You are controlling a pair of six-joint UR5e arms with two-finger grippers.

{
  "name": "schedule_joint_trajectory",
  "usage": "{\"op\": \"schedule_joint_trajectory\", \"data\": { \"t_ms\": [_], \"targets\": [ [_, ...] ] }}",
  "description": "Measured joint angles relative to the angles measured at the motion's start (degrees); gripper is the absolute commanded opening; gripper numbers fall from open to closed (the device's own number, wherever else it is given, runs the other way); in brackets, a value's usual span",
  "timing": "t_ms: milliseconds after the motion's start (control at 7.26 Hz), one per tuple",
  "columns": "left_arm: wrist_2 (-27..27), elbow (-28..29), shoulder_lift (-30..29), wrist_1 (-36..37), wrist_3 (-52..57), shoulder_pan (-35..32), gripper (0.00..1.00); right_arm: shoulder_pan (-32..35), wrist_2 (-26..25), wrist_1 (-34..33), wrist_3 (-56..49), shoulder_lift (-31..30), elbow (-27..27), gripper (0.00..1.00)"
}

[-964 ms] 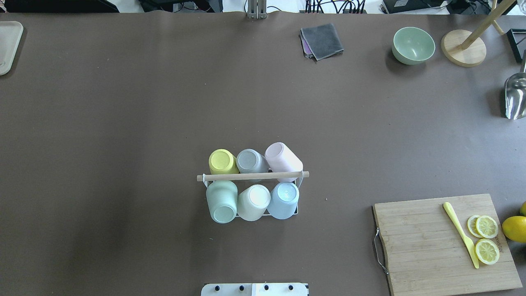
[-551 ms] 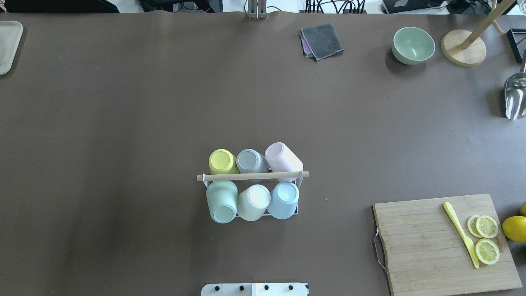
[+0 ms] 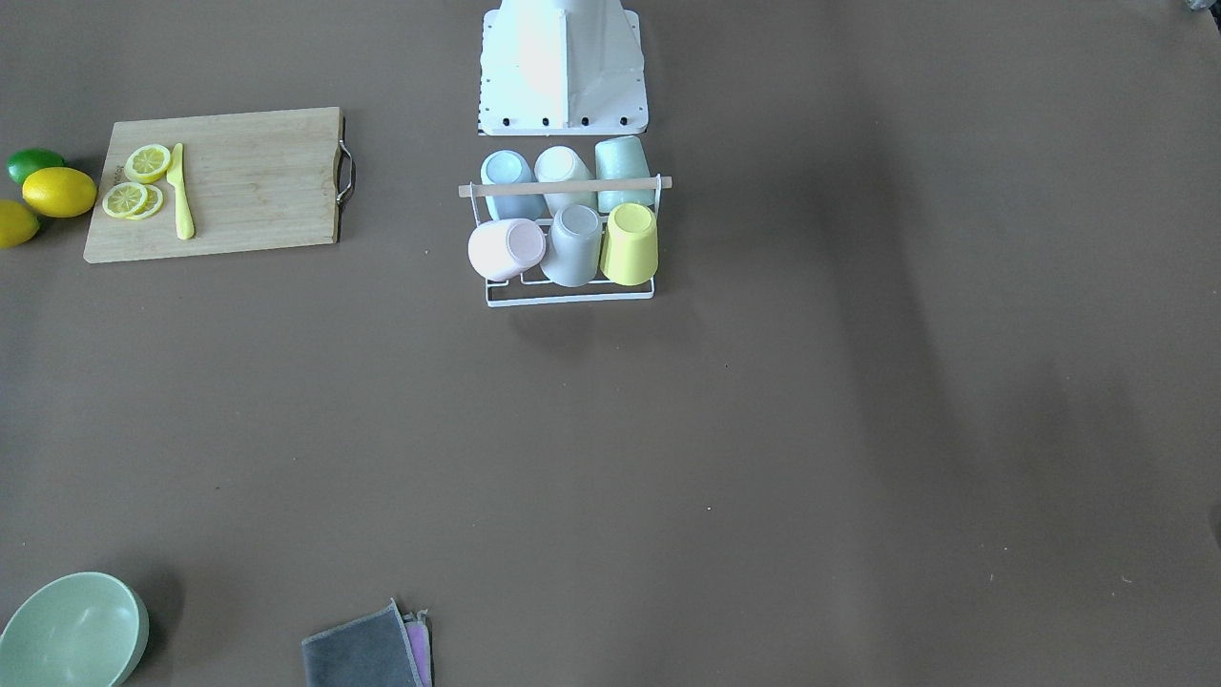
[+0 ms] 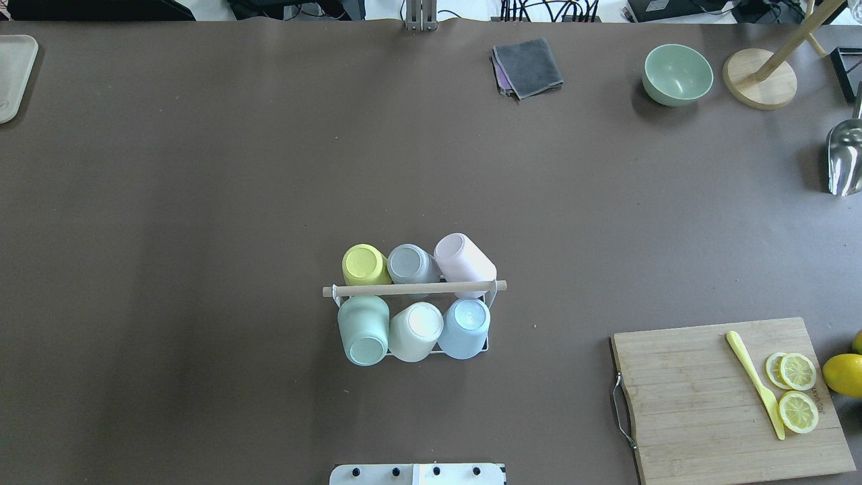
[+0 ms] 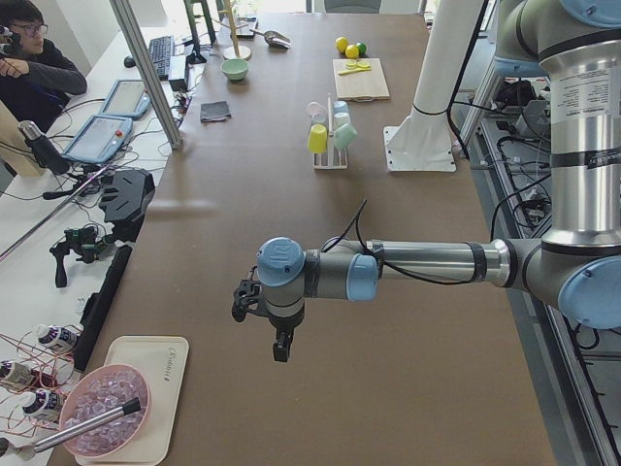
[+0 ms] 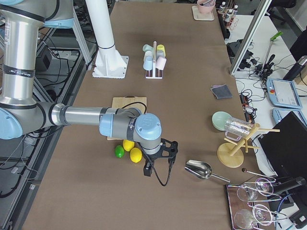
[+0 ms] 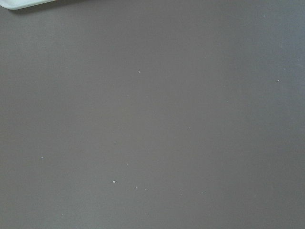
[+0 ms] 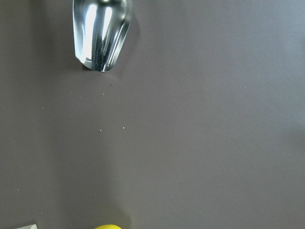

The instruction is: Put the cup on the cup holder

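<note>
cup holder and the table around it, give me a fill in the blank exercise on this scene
The cup holder carries ___ cups.
In the overhead view, the grey cup sits between the pink cup and the ___ one.
On the cutting board, beside the knife, lie ___ slices.
Missing words: six; yellow; lemon.

White cup holder; yellow cup, grey cup, pink cup, mint cup, cream cup, blue cup; brown table.

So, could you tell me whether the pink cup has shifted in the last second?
No. In the overhead view, the pink cup keeps the same tilted spot at the far right end of the cup holder.
</note>
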Motion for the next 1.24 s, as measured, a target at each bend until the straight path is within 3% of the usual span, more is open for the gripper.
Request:
{"op": "schedule_joint_trajectory", "data": {
  "t_ms": [1240],
  "targets": [
    [-0.24, 0.49, -1.07, -0.13, 0.14, 0.01, 0.99, 0.00, -0.02, -0.09, -0.17, -0.46, 0.03, 1.00]
  ]
}}
